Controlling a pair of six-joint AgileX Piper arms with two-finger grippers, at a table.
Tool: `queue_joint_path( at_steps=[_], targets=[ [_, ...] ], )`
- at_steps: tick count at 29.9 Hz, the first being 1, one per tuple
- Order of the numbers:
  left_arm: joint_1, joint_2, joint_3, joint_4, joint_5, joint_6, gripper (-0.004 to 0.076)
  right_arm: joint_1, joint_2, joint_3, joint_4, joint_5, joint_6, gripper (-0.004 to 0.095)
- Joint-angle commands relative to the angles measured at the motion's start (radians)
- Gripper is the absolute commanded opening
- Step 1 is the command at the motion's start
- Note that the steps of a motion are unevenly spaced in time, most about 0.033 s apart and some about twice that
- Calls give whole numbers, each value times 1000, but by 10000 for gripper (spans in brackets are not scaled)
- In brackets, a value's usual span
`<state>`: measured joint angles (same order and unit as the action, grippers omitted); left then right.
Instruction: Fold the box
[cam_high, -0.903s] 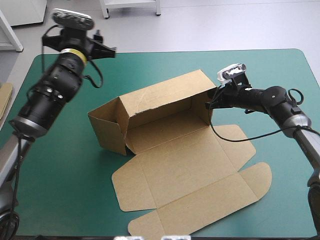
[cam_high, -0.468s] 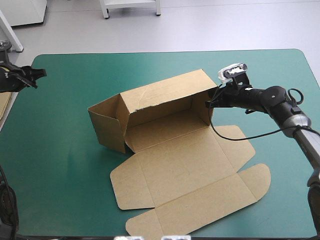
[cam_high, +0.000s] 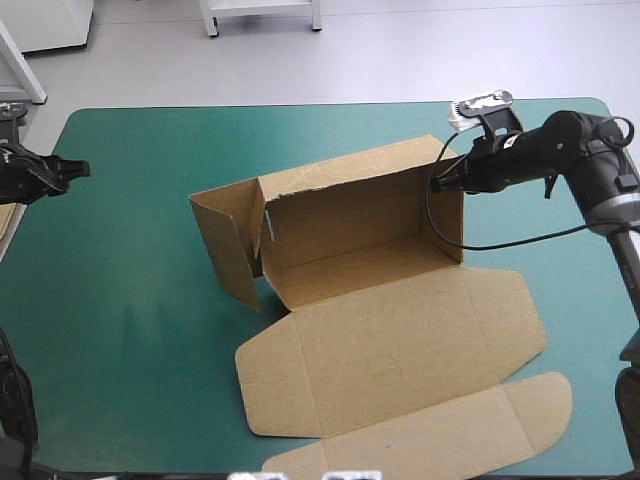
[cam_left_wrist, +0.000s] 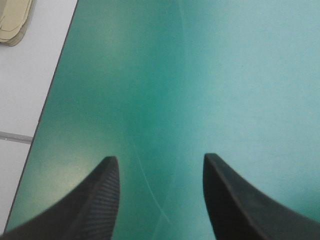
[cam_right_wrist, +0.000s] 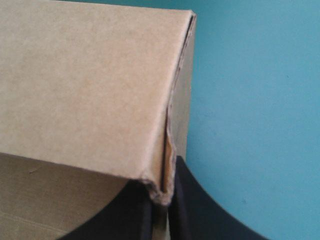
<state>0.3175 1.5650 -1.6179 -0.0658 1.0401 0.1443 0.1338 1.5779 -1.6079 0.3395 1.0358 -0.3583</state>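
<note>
the box (cam_high: 350, 225) is being held on the teal-green cover (cam_high: 130, 320), its back wall and 2 end walls standing. its lid (cam_high: 400, 350) is lying flat on the side of the box nearest the robot. the right gripper (cam_high: 437, 184) is being pressed almost together on the top corner of the box's right end wall. in the right wrist view the brown board is being pinched between the 2 black fingers (cam_right_wrist: 195, 210), right at the corner seam. the left gripper (cam_high: 70, 170) is being carried well clear of the box's left end, and its fingers (cam_left_wrist: 100, 200) are being held spread wide with only bare cover between them.

compared with just before, the box is being seen swung and dragged toward the right arm, with its right end wall pulled more upright. the left arm, earlier hanging over the box's left end, is now being kept far from it. the left end flap (cam_high: 225, 240) is being left loose, splayed outward, with a gap showing where it meets the back wall. judged from this, the right end is being squared up while the left end is not yet being tucked. that end is probably being left for the left gripper.
</note>
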Motion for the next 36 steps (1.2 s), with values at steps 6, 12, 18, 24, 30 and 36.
queue_joint_path(
  at_steps=[6, 12, 18, 24, 30, 36],
  targets=[
    [2, -41, -34, -4, -2, 7, 353, 0, -8, -191, -210, 210, 161, -17],
    [0, -41, -34, -49, 23, 29, 353, 0, 90, -191, -150, 210, 170, -17],
    [0, -41, -34, -52, 23, 32, 352, 0, 224, -254, -148, 185, 184, 32],
    [0, -41, -34, -55, 19, 32, 351, 0, 341, -405, -144, 119, 186, 477],
    [0, -41, -34, -78, 19, 35, 349, 0, 395, -511, -144, 39, 218, 656],
    [0, -41, -34, -96, -1, 59, 349, 0, 345, -613, -166, 187, 204, 608]
  ],
)
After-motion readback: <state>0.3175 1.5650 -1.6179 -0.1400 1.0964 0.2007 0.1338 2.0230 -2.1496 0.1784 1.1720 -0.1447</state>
